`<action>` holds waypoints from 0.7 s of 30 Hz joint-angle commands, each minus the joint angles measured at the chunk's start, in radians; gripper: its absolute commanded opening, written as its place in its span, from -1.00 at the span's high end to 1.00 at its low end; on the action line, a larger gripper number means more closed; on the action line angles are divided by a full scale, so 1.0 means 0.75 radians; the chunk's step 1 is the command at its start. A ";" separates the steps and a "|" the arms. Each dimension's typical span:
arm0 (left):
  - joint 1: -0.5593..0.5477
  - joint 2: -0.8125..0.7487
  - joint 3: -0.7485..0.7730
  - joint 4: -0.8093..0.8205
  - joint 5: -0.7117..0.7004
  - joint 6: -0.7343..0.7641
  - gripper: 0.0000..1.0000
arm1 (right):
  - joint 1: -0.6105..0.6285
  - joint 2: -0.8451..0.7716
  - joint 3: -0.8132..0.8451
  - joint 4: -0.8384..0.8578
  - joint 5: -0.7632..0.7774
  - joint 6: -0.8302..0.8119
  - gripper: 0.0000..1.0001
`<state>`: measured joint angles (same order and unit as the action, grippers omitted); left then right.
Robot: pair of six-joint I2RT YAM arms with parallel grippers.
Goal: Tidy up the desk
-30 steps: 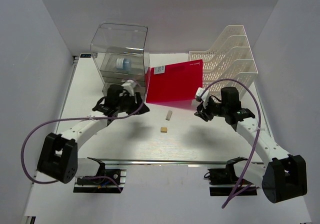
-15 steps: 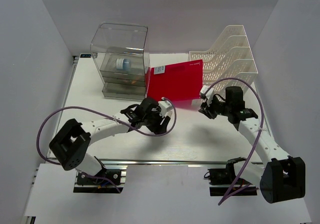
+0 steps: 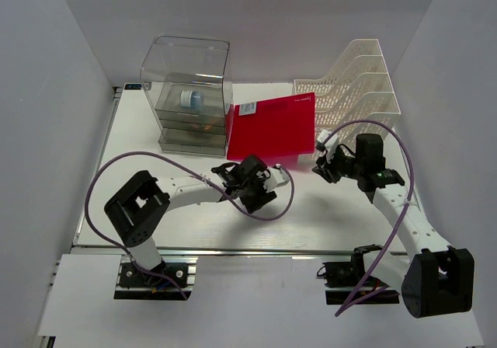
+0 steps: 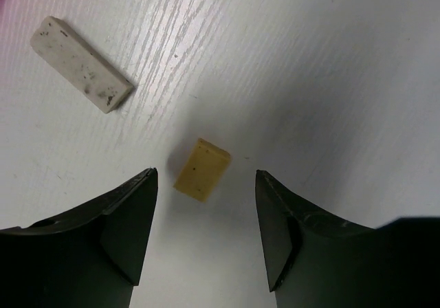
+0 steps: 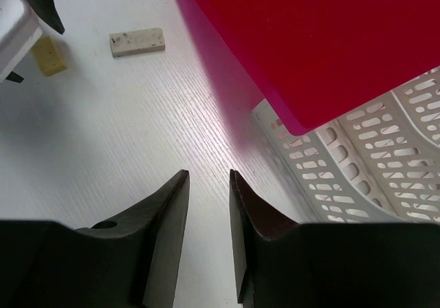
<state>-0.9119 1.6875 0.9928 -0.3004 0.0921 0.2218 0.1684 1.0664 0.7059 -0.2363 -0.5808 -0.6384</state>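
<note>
Two arms work over the desk [image 3: 318, 212], which fills the middle of the top view, white, with its silver rail [image 3: 248, 249] along the near edge by your arm bases. Clear drawer box [image 3: 186, 92] sits at the far left of the desk, white mesh file rack [image 3: 361, 84] at the far right. Red folder [image 3: 272, 127] stands tilted between them; your right wrist view shows its lower corner over the rack's front tray. Your left arm reaches across to the desk centre, just in front of the folder. Your right arm is bent in near the front of the rack. Your left gripper [image 4: 204, 175] points down, fingers spread wide, one on each side of the yellow block [image 4: 202, 169], neither touching it. Your right gripper [image 5: 208, 176] hangs over bare desk beside the folder's corner, fingers parted by a narrow gap, nothing between them. Blue item [image 3: 190, 98] sits inside the drawer box, too small to tell what. White eraser [image 4: 81, 63] lies flat near the yellow block, apart from it, speckled with dark marks. Yellow block lies flat on the desk, smallest thing there.
</note>
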 commanded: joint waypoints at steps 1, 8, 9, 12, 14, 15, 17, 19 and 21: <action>-0.001 0.008 0.057 -0.043 0.000 0.168 -0.38 | -0.010 -0.027 0.014 0.035 -0.034 0.004 0.28; 0.023 0.112 0.106 -0.066 -0.010 0.222 -0.38 | -0.018 -0.033 0.012 0.031 -0.042 0.002 0.28; 0.023 0.120 0.106 -0.068 -0.006 0.228 -0.38 | -0.022 -0.033 0.012 0.031 -0.040 0.000 0.28; 0.023 0.137 0.106 -0.068 -0.004 0.216 -0.33 | -0.024 -0.035 0.012 0.031 -0.042 0.000 0.28; 0.023 0.139 0.098 -0.056 0.008 0.203 -0.20 | -0.024 -0.035 0.012 0.033 -0.044 0.000 0.28; 0.023 0.137 0.096 -0.058 0.008 0.201 -0.03 | -0.024 -0.035 0.012 0.031 -0.044 0.000 0.28; 0.036 0.141 0.096 -0.076 0.008 0.203 0.22 | -0.026 -0.037 0.012 0.033 -0.044 0.000 0.29; 0.036 0.139 0.092 -0.088 0.004 0.201 0.46 | -0.030 -0.039 0.012 0.031 -0.048 -0.004 0.30; 0.036 0.117 0.071 -0.088 -0.018 0.195 0.58 | -0.034 -0.041 0.012 0.027 -0.050 -0.004 0.30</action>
<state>-0.8925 1.7863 1.0584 -0.3325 0.0895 0.3649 0.1543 1.0592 0.7059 -0.2363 -0.5915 -0.6388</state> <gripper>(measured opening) 0.338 0.351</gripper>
